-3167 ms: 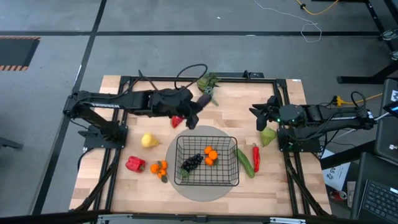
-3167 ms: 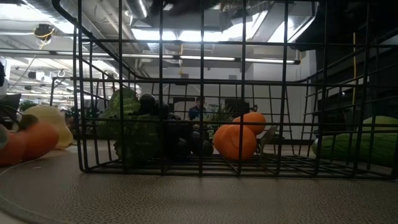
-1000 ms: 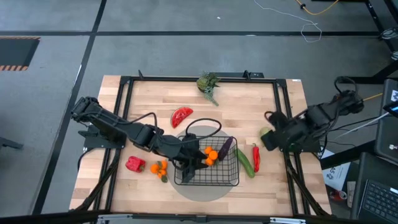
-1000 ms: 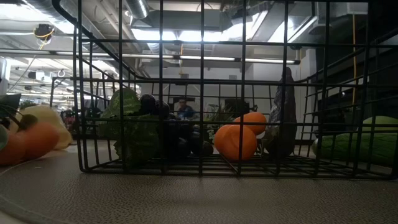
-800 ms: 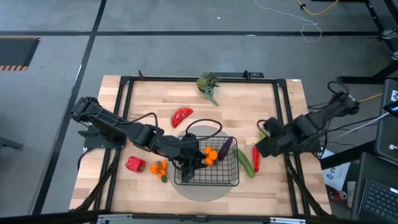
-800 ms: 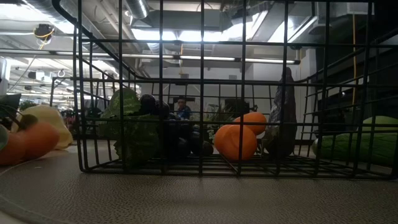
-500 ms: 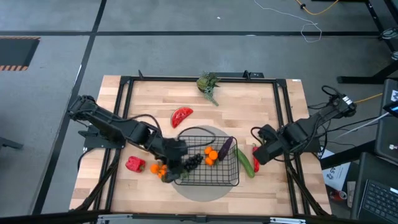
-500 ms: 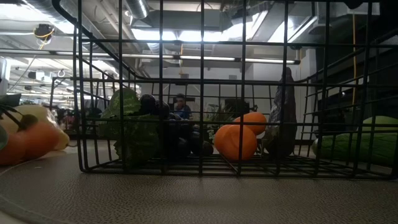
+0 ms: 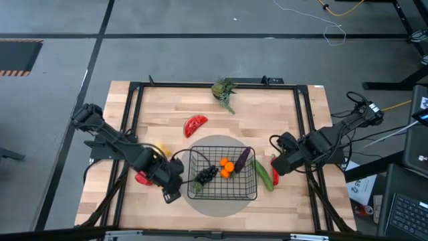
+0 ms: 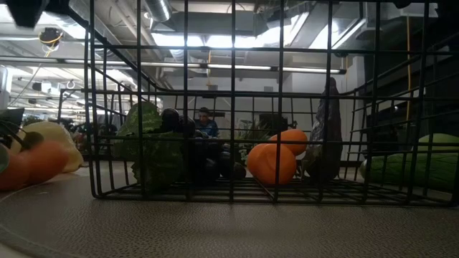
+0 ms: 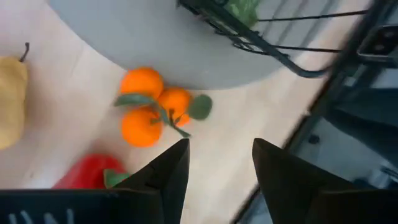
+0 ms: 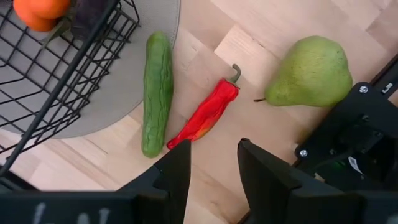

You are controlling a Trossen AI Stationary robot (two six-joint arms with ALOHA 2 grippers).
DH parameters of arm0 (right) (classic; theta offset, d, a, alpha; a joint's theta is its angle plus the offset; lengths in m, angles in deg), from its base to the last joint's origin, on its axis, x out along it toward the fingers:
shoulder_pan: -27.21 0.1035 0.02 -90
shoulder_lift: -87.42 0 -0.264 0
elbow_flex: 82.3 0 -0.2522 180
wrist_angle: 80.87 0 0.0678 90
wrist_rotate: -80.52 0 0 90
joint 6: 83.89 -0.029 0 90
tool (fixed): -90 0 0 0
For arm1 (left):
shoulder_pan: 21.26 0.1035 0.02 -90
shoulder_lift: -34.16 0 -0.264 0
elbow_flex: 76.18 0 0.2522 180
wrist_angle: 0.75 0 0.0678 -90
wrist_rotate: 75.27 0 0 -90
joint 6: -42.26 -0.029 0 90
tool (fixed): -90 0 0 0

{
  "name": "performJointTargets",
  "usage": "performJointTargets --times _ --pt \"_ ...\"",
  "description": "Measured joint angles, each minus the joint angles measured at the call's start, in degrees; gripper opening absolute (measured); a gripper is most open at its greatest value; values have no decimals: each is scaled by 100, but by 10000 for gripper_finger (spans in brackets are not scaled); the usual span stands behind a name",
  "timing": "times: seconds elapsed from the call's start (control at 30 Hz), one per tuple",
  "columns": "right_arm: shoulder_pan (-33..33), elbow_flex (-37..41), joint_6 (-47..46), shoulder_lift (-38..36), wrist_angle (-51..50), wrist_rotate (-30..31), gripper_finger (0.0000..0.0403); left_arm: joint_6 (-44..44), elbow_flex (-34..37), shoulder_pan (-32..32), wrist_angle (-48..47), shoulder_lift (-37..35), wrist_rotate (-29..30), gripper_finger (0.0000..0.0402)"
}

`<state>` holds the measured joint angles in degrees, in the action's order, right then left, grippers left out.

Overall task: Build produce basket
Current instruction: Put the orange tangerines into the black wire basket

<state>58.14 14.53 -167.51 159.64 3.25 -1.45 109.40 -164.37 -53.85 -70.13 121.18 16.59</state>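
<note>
Black wire-mesh basket (image 9: 223, 173) stands on the grey round mat (image 9: 221, 142), in the middle of the wooden table (image 9: 267, 114). Inside the basket lie dark grapes (image 9: 205, 174), oranges (image 9: 227, 167) and a purple eggplant (image 9: 242, 157) leaning on its right wall. Just right of the basket lie the green cucumber (image 12: 157, 92), the red chili (image 12: 205, 114) and the green pear (image 12: 312, 73). The right gripper (image 12: 211, 167) hovers above the chili, fingers parted, holding nothing. Left of the basket, the left gripper (image 11: 217, 168) hangs above an orange cluster (image 11: 154, 107), its jaws apart and empty, with the red pepper (image 11: 90, 175) and yellow pear (image 11: 12, 99) beside. Behind the basket lies the watermelon slice (image 9: 195, 124).
</note>
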Motion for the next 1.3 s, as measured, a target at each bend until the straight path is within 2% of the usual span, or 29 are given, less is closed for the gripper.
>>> performJointTargets --times 0.17,0.27,0.5,0.83,1.3 --pt "1 0 -2 -1 74 0 134 -227 529 -364 -17 0 1112 171" --pt "1 0 -2 0 160 44 134 -244 893 -533 61 0 1458 171" --pt "3 0 1 0 189 50 134 7 1314 -688 564 0 1513 171" --pt "1 0 12 0 219 286 134 -77 1342 -685 1083 22 1511 171" --pt "3 0 3 0 403 201 134 4 1344 -722 1285 737 1545 171"
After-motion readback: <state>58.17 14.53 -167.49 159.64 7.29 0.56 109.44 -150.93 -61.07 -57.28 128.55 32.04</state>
